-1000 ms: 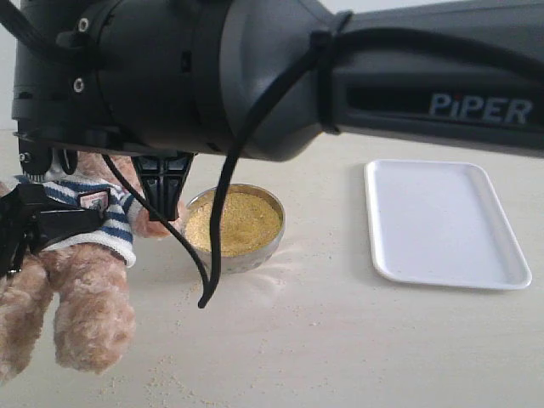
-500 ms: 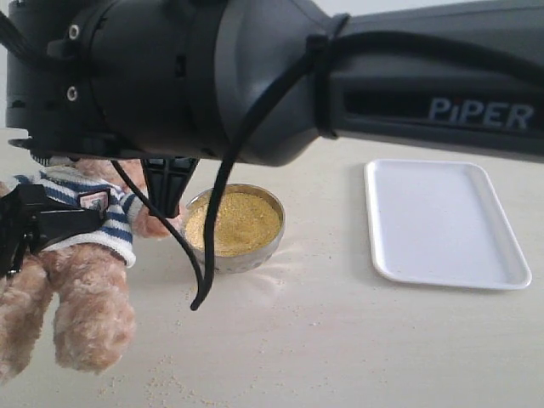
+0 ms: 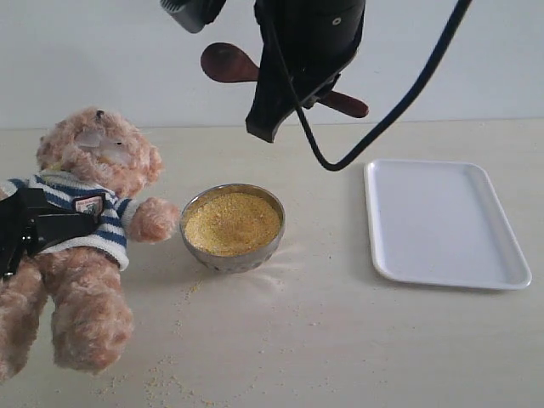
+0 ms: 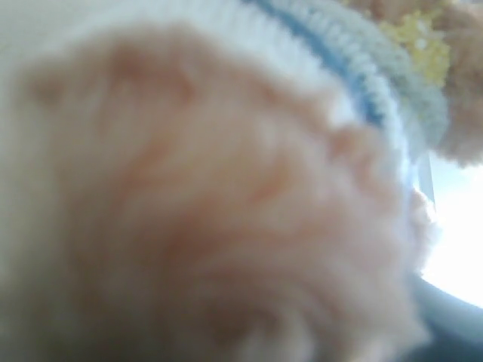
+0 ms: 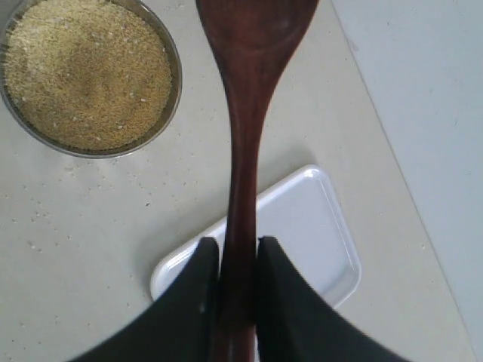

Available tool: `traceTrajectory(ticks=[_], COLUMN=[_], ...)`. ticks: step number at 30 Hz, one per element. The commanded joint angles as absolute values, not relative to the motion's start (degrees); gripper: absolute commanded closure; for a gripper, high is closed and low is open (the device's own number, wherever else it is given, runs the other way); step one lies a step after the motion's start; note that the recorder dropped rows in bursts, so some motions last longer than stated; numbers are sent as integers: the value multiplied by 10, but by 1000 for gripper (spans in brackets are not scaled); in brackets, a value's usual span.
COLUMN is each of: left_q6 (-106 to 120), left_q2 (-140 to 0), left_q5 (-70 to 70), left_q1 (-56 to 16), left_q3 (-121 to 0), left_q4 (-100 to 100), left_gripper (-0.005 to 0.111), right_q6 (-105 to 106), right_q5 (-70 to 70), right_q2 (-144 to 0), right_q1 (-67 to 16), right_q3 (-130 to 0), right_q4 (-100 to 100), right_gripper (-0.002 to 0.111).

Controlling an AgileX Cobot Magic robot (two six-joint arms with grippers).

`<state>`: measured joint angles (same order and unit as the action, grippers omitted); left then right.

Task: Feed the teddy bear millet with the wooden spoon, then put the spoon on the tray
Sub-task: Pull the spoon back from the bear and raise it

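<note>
The teddy bear [image 3: 93, 170] sits at the left in its striped sweater. My left gripper [image 3: 38, 223] is clamped across its torso, and blurred teddy bear fur [image 4: 211, 211] fills the left wrist view. The millet [image 3: 232, 223] fills the metal bowl [image 3: 234, 255] beside the bear's paw. My right gripper [image 3: 285, 89] hangs high above the bowl, shut on the handle of the wooden spoon [image 3: 228, 62]. In the right wrist view the wooden spoon [image 5: 245, 113] runs out from my right gripper [image 5: 238, 253], its oval bowl empty, beside the millet [image 5: 90, 72] and over the tray [image 5: 302, 226]. The white tray [image 3: 442, 221] lies empty at the right.
Loose millet grains [image 3: 166, 382] are scattered on the beige table [image 3: 323, 340] in front of the bowl and the bear. A black cable [image 3: 374, 127] loops down from the right arm above the tray's left edge. A pale wall stands behind the table.
The right arm, which filled the upper view close to the bear's face, has lifted up and back. The bear's head now shows, and the spoon hangs high above the bowl.
</note>
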<state>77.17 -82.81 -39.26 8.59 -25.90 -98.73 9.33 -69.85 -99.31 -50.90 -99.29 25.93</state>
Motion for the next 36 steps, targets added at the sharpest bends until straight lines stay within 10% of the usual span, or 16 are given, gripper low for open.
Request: traceTrajectory(ticks=[1,36], left_q6=[774,774], left_q2=[-826,-826], left_q5=[-403,-404], left_q1=[81,81], left_q3=[-260,-260], left_q4=[-995,-995], left_gripper=[102,102], right_q6=[98,97], right_q5=[-700,-700], right_q2=[-986,-1036], right_q1=[-503,-492], right_q3=[-993,-993], right_q4=[252,333], right_gripper=[108,108])
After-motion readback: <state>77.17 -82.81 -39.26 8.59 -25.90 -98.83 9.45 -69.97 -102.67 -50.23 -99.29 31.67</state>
